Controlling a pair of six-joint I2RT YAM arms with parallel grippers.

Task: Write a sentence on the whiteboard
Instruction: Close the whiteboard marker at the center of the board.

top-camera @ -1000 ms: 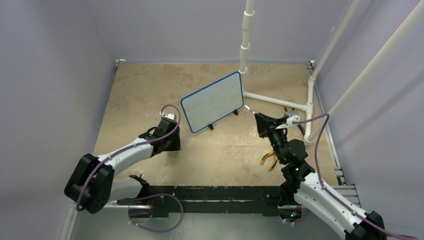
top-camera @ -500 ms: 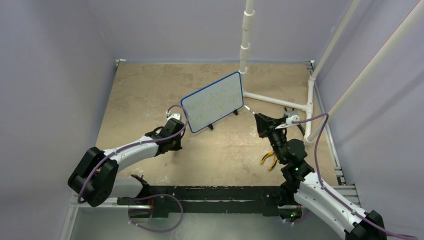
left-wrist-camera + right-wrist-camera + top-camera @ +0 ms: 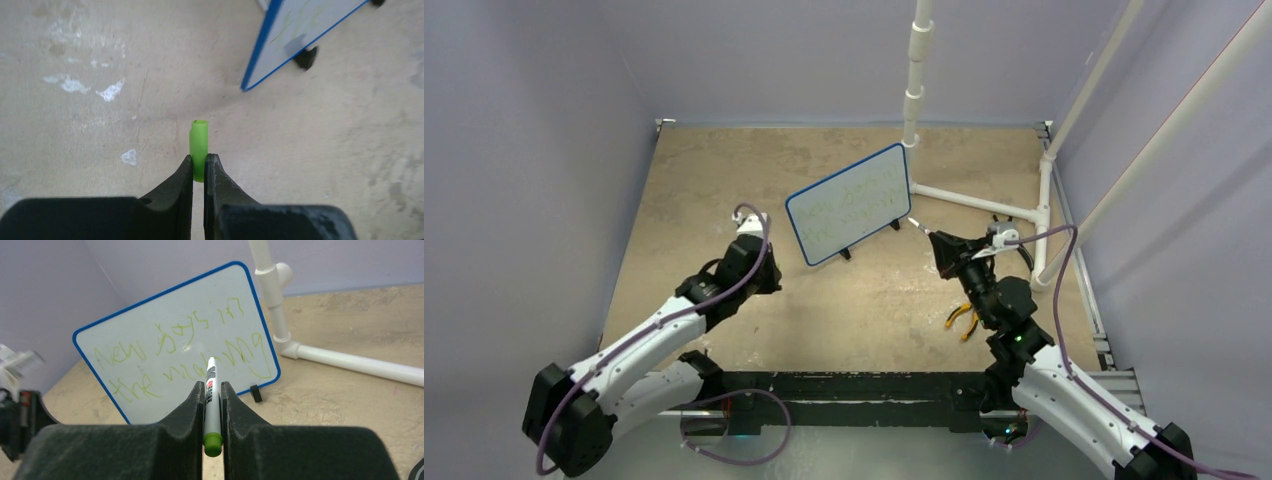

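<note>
So on the left, the left gripper (image 3: 199, 162) has been clamped down over the last second. It was seen about half open a moment ago, and now a small green cap (image 3: 198, 139) is pinched tight between the jaws, sticking out past the tips above the table (image 3: 694, 170). The left arm has also been raised a little, and the gripper is parked just near-left of the whiteboard (image 3: 849, 205) without touching it. The whiteboard itself is stood tilted on its little black feet (image 3: 255, 393) around the middle of the table, right beside the white pipe frame (image 3: 969, 195). Two rows of the sentence (image 3: 122, 356) can be made out in faint green, so the writing is probably done or close to it, and capping is likely what's being set up. Over on the right, nothing much has been changed. The right gripper (image 3: 212, 389) is kept closed on the marker (image 3: 210, 371), tip aimed at the board's lower right edge but not pressed on it.
</note>
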